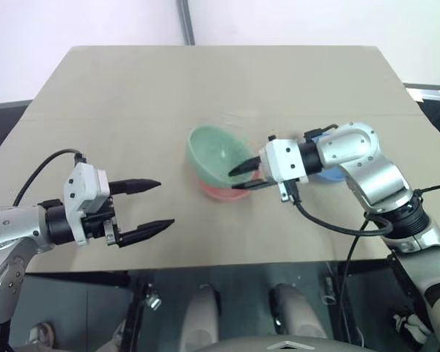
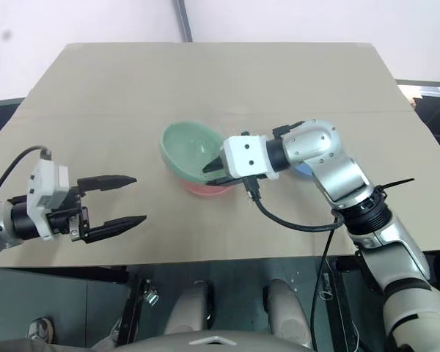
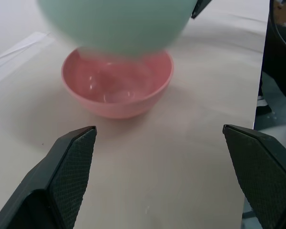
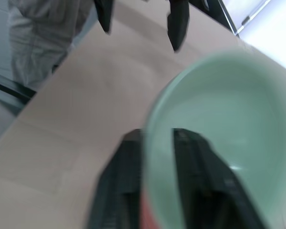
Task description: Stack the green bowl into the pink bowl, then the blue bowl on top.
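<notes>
You are looking at the right gripper reaching in from the right over the middle of the tan table, its two black fingers straddling the near rim of the green bowl, one finger inside the bowl and one outside; the right wrist view is showing the rim sitting between the two fingers, so the gripper is pinching the bowl by its wall. The green bowl is hanging tilted, its opening facing up and partly toward you, directly above the pink bowl, and the left wrist view is showing the green bowl's underside lifted clear of the pink one, with a gap between them, so it is not yet nested. The pink bowl is sitting upright on the table beneath it, empty. The blue bowl is resting on the table behind the right forearm, mostly hidden by it, just to the right of the other two bowls. Your left gripper is hovering over the near left part of the table, well apart from the bowls, its fingers spread wide and holding nothing, pointing toward the pink bowl.
</notes>
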{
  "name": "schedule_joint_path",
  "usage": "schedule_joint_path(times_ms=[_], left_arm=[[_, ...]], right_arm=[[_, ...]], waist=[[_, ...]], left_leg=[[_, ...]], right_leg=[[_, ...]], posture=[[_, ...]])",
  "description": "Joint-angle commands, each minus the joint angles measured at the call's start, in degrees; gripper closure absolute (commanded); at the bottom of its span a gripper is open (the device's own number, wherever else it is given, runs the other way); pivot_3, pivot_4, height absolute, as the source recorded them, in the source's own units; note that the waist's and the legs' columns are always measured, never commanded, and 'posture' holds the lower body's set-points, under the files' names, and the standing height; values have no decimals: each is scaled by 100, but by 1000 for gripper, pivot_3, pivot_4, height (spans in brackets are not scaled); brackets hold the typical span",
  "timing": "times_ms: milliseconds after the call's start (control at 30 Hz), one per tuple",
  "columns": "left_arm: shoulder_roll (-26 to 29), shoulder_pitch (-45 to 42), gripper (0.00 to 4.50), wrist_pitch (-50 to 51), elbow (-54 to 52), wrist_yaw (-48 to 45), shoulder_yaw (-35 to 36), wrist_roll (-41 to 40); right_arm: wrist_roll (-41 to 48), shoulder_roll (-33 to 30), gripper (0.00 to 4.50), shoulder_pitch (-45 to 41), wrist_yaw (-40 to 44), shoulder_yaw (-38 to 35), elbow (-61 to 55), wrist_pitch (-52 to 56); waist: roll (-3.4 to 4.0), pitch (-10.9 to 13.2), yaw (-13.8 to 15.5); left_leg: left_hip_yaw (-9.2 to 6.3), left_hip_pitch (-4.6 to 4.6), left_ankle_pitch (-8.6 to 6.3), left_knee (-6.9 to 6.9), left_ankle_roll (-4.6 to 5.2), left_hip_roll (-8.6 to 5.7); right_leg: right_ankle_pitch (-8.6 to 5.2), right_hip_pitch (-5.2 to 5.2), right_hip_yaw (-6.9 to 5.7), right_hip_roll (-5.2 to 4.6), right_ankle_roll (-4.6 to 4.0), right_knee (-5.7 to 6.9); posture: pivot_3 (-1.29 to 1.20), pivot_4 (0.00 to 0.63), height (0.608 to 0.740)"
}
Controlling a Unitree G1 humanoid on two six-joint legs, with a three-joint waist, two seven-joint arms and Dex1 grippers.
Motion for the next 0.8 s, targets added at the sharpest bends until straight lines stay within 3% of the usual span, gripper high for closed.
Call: schedule_joint_path(times_ms=[33,67,233,400,567,800], left_arm=[[61,72,0,-117,-102,-25,211,-7],[56,89,0,-118,-115,-21,219,-8],[18,79,0,-114,-186,42,193,-60],[-10,-124,0,-101,-156,112,12,-97],[7,-329,0,-145,-44,75,-178,-77],[140,-556,0,-120,77,-115,-215,-98]], right_arm=[[-199,-58,1743,32,-200,-133,-21,-288],[-132,-116,1358,60,-196,-217,-119,-187],[374,-378,1358,150,-445,-828,-717,804],[193,-1102,1358,678,-1106,-1489,-936,1956],[-258,-1565,1358,1327,-1528,-1444,-751,1964],[-417,-1543,1358,1769,-1665,-1195,-427,1972]], waist=[[0,0,-5],[0,0,-8],[-1,0,-11],[-7,-3,43],[-6,-2,-41],[-5,-1,-47]], left_leg=[[0,0,0,0,0,0],[0,0,0,-1,0,0],[0,1,0,-7,0,1],[-1,1,0,-6,0,-1],[5,4,0,-14,0,-2],[9,3,0,-19,0,-1]], right_leg=[[0,0,0,0,0,0],[0,0,0,0,0,0],[0,-2,1,1,0,0],[-1,0,-2,-2,-1,-5],[-4,-3,6,-1,-6,-8],[-1,-7,12,1,0,-11]], posture=[[0,150,740],[0,150,740],[0,150,740],[0,150,740],[0,150,740],[0,150,740]])
